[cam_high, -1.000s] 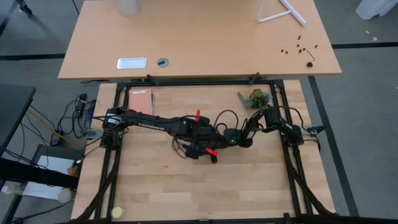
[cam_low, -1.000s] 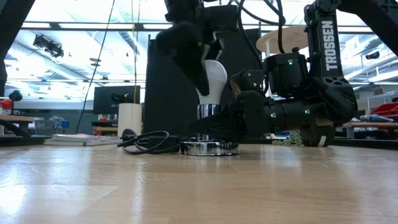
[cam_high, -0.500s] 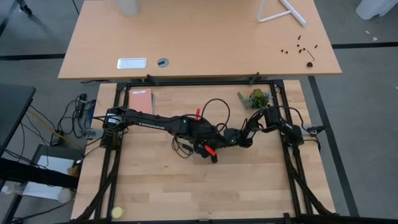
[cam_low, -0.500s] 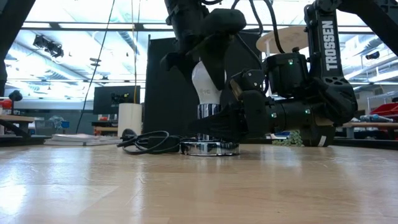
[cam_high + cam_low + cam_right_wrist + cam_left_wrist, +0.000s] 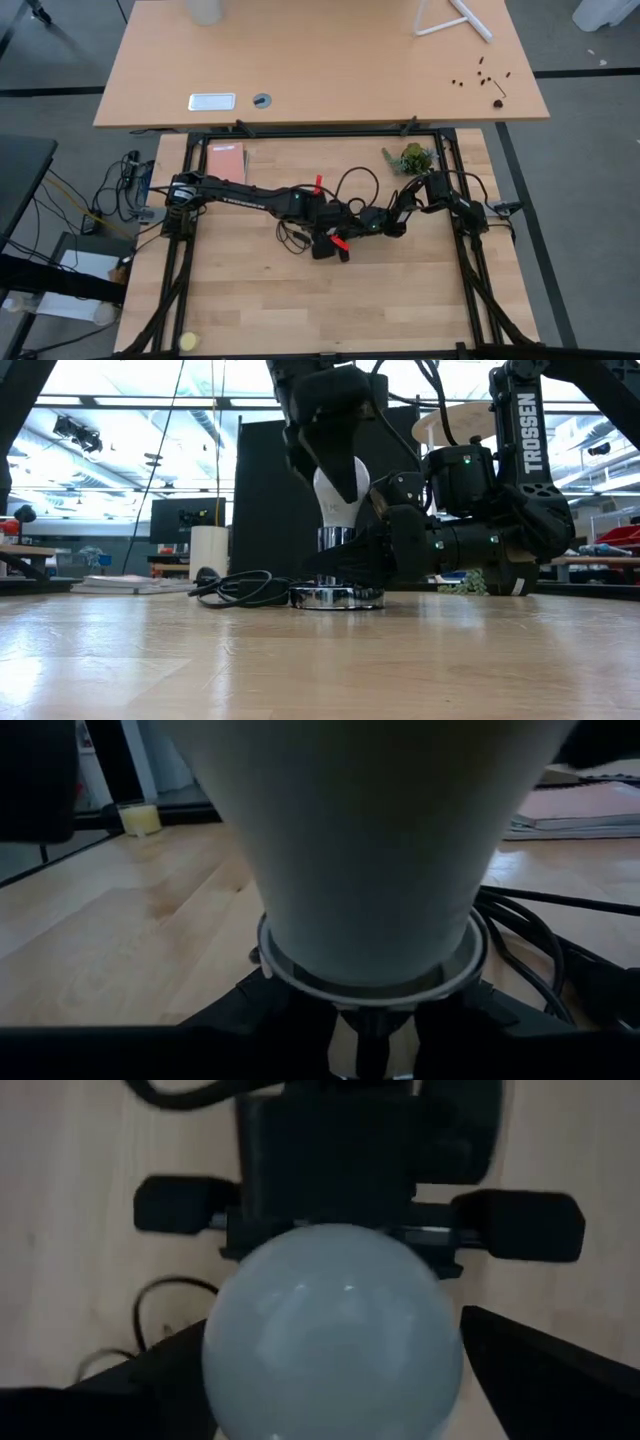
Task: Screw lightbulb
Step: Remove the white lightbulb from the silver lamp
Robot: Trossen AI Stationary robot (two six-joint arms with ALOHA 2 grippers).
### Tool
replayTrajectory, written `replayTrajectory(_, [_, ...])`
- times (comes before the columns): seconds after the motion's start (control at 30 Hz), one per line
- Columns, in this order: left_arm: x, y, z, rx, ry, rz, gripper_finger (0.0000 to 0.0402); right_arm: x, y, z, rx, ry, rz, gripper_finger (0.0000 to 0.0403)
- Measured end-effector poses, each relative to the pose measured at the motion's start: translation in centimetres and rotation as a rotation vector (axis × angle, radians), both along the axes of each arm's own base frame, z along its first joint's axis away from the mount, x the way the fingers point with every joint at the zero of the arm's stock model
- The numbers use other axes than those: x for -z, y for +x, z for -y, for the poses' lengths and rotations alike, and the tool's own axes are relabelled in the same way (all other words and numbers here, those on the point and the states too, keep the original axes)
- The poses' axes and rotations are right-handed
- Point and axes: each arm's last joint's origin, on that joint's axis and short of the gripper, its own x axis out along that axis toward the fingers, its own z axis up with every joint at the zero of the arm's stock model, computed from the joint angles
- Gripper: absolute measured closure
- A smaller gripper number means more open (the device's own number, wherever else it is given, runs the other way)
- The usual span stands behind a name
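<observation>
Lightbulb [image 5: 340, 495] upright in the silvery socket disc [image 5: 336, 597], mid-table, both grippers around it.

Left gripper [image 5: 325, 420] down over the bulb's crown, fingers [image 5: 530, 1375] spread on either side of the glass, contact not discernible. Right gripper [image 5: 350, 558] low and level, clamped on the socket neck under the bulb. Black cord [image 5: 240, 588] coiled just left of the disc on pale wood-plank table [image 5: 400, 290]. Small green plant [image 5: 410, 157] at the far right corner, a pink book [image 5: 225, 163] far left. Beyond, a second tan table [image 5: 300, 70]; bright ceiling lights and a monitor [image 5: 187, 518] in the room behind.
</observation>
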Motion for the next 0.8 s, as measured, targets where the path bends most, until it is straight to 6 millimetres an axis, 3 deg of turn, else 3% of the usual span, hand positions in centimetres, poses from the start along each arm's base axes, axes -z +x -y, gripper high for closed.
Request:
replayTrajectory(0.17, [-0.08, 0.1, -0.34, 0.165, 0.109, -0.013, 0.0008, -0.01, 0.02, 0.01, 0.003, 0.008, -0.001, 0.0224])
replayTrajectory(0.5, [-0.12, -0.01, -0.54, 0.655, 0.463, -0.131, 0.0009, 0.01, 0.02, 0.0, 0.002, 0.002, -0.001, 0.0223])
replayTrajectory(0.8, [-0.06, -0.17, -0.33, 0.945, 0.574, -0.199, 0.0009, 0.0, 0.02, 0.0, 0.0, 0.0, -0.001, 0.0223])
